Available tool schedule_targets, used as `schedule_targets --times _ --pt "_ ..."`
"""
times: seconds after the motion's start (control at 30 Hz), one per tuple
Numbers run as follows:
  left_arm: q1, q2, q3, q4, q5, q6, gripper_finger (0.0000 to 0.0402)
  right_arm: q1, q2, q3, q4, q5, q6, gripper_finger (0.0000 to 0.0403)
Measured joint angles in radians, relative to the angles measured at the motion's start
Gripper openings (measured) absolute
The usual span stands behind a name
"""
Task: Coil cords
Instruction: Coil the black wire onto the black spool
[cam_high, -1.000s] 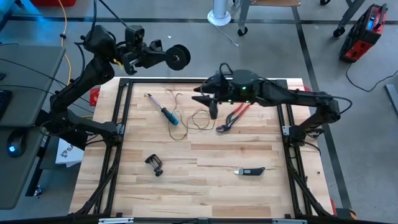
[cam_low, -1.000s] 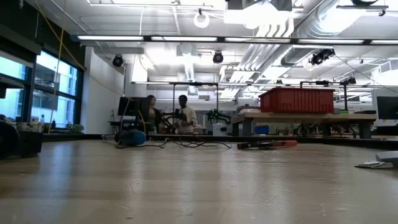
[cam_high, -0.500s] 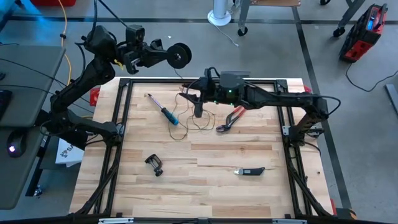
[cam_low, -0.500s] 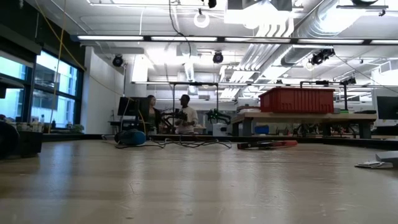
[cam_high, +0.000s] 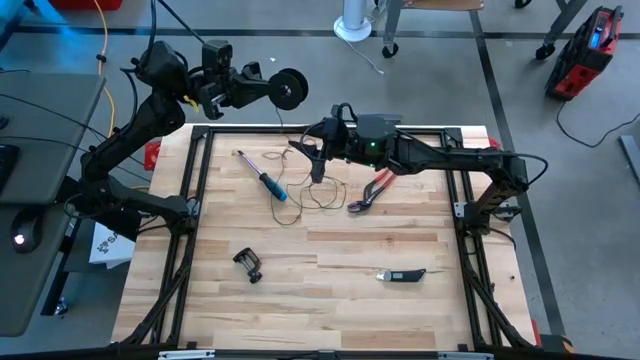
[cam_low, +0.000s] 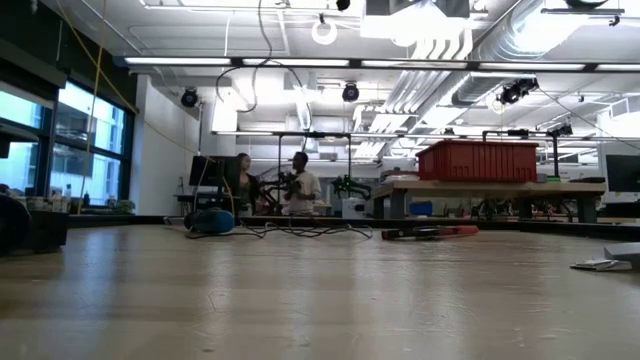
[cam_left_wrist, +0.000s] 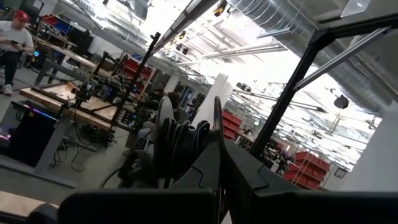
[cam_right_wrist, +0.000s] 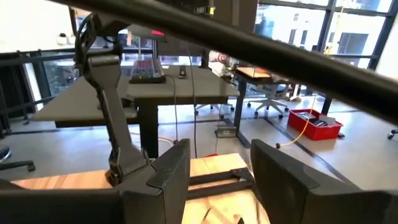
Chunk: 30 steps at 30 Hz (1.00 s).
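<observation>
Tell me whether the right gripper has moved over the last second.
Yes. In the high view the right gripper has shifted toward the table's left and far side, away from the red pliers and over the thin cord.

A thin dark cord (cam_high: 308, 190) lies loosely looped on the table; its black reel (cam_high: 288, 89) seems raised beyond the edge.

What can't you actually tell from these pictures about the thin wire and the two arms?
- High view: the thin cord is too fine to trace up to the reel held by the left end effector.
- High view: the right end effector points sideways, its body hiding whether it holds the cord.
- Right wrist view: its fingers stand apart, no cord visible between them.
- Low view: neither arm shows.
</observation>
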<state>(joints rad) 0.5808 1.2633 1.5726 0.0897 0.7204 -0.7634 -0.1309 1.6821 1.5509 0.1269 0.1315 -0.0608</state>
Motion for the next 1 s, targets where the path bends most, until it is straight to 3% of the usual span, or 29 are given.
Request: schedule_targets --times 0.2,0.37,1.0 --pt "0.0 0.0 0.0 0.006 0.0 0.001 0.0 -0.022 0.0 0.0 0.014 -0.037 -0.008 0.0163" --pt "0.0 0.0 0.0 0.006 0.0 -0.001 0.0 -0.033 0.013 0.0 0.048 -0.146 -0.034 0.0163" --pt "-0.001 0.005 0.0 0.015 0.001 -0.01 0.0 -0.054 0.035 0.0 0.103 -0.132 -0.027 0.0145"
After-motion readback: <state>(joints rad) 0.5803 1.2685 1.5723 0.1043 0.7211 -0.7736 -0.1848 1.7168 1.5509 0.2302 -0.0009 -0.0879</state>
